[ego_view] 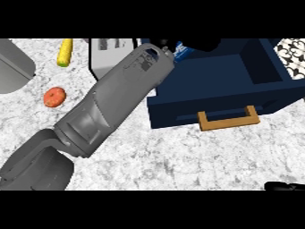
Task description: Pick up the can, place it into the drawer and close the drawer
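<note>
- Left hand (193,44), top centre of frame, over the open drawer (273,96); can (181,50) partly visible at it; grasp cannot be told.
- Right hand (293,185), lower right, fingers unclear.

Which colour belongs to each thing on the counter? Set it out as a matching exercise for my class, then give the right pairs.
Things:
1. drawer
2. drawer handle
3. round fruit
4. corn cob

Colours:
A. yellow with a green end
B. dark blue
C. orange-red
D. light brown

Pairs: 1-B, 2-D, 3-C, 4-A
</note>
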Available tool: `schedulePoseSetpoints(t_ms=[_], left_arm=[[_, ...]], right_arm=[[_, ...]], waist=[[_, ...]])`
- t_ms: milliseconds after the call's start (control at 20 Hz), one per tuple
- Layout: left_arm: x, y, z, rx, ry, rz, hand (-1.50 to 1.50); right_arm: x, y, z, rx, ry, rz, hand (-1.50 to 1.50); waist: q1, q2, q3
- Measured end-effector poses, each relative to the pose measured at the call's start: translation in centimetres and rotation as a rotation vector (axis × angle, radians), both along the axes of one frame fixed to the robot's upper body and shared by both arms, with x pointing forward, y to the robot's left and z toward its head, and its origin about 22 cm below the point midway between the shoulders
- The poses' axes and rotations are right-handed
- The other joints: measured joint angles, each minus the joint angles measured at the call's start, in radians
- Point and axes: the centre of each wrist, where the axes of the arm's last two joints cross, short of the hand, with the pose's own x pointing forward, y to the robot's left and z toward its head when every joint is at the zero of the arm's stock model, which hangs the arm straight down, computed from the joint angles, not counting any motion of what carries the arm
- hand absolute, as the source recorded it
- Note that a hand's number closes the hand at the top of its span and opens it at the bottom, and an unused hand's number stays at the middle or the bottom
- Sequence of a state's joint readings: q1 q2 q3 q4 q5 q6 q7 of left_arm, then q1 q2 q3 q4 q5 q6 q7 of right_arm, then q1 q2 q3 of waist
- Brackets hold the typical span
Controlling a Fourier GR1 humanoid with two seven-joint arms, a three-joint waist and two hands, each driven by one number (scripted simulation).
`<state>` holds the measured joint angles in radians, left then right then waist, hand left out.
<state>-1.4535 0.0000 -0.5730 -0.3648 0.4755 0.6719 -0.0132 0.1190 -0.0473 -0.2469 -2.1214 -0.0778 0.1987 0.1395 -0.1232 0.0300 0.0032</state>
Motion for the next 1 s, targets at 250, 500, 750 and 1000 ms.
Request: schedulePoseSetpoints(t_ms=[250, 500, 750, 1000], left_arm=[[-0.1, 0.3, -1.0, -0.005, 0.001, 0.032, -1.50], [-0.1, 0.4, -1.6, -0.009, -0.009, 0.065, -1.50], [-0.2, 0.5, -1.8, -0.038, -0.014, 0.087, -1.50], [-0.3, 0.3, -1.6, -0.078, -0.005, 0.096, -1.50]], right_arm=[[0.2, -0.1, 0.2, -0.008, -0.003, 0.000, -1.50], [0.4, 0.3, 0.5, -0.010, -0.016, 0.009, -1.50], [0.0, 0.3, 1.1, -0.058, -0.042, 0.004, -1.50], [-0.3, 0.2, 2.5, -0.201, -0.108, -0.014, -1.50]], waist=[[-0.003, 0.001, 0.000], [-0.007, 0.003, 0.000], [-0.009, 0.002, -0.001], [-0.006, 0.001, -0.001]])
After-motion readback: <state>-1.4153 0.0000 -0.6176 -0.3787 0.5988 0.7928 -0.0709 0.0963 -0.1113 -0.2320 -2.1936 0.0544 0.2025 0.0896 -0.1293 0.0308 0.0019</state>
